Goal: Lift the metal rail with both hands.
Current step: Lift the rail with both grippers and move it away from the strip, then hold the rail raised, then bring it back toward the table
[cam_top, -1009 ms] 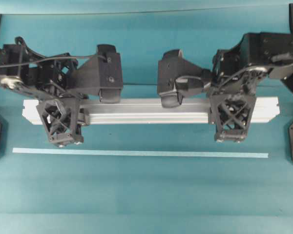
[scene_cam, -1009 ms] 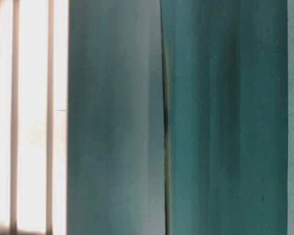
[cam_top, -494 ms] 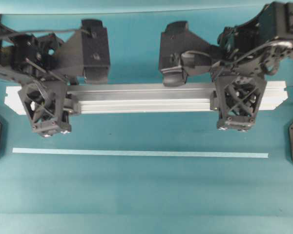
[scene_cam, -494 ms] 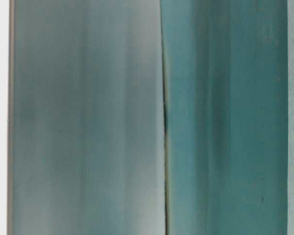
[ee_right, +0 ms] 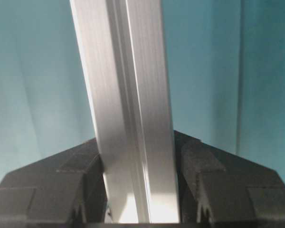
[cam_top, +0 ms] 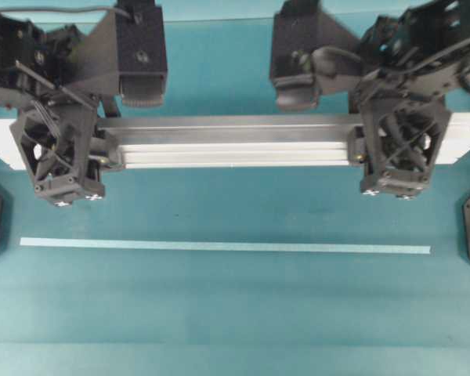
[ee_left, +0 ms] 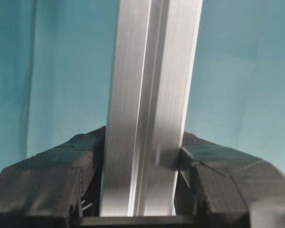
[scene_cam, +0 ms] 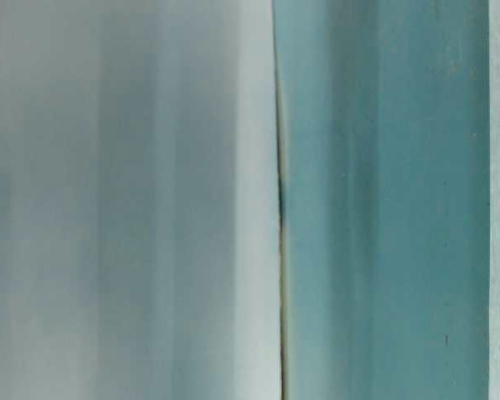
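**Keep the lift level**

My left gripper and right gripper are both clamped on the metal rail, near its ends, clear of the mat. I'd raise both arms evenly, so it stays level and won't twist.

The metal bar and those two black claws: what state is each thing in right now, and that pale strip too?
metal rail: level, clamped near both ends, apparently off the table.
left gripper: shut on the rail, a finger on each side.
right gripper: shut on the rail, a finger on each side.
pale tape strip: lying flat on the teal table, apart from the rail, untouched.
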Controlling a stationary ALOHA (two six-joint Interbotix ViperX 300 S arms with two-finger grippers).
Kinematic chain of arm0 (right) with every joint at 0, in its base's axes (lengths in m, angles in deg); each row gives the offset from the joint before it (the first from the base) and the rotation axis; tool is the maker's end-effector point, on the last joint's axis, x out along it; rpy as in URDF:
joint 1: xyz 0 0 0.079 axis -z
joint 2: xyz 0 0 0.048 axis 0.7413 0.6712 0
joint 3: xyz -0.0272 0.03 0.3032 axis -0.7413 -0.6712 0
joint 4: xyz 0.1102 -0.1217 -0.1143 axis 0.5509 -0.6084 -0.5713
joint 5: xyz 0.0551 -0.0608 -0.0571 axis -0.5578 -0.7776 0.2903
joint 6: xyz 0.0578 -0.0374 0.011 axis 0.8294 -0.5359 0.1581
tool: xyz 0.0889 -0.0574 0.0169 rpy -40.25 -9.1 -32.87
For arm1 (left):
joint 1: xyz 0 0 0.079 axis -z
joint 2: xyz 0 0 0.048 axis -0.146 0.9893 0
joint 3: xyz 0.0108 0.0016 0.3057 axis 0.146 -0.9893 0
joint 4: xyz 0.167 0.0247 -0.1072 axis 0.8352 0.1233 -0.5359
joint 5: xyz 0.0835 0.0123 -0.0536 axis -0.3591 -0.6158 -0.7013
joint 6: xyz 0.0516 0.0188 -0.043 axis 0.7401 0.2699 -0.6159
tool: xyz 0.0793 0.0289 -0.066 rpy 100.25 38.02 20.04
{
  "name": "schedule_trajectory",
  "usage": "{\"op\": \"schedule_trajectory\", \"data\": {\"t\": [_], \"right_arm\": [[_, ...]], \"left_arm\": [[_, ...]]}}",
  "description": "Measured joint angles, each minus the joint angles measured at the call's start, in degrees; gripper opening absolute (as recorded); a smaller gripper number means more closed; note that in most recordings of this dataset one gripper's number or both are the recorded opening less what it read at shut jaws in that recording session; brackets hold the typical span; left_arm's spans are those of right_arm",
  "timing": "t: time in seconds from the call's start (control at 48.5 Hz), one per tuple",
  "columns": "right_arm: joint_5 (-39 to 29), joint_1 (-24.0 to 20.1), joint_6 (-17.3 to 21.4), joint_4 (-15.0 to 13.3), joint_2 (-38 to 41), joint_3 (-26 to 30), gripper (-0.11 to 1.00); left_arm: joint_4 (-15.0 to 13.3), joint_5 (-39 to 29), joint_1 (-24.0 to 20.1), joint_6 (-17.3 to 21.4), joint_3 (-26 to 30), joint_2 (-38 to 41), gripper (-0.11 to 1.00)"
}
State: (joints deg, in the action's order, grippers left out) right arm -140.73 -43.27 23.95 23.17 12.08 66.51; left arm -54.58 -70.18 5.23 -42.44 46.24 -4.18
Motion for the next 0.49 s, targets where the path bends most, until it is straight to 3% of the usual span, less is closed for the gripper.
{"op": "schedule_trajectory", "data": {"t": [0.494], "right_arm": [[0.0, 0.0, 0.1, 0.1, 0.0, 0.3, 0.46]], "left_arm": [[0.1, -0.2, -0.3, 0.8, 2.1, 1.1, 0.37]]}}
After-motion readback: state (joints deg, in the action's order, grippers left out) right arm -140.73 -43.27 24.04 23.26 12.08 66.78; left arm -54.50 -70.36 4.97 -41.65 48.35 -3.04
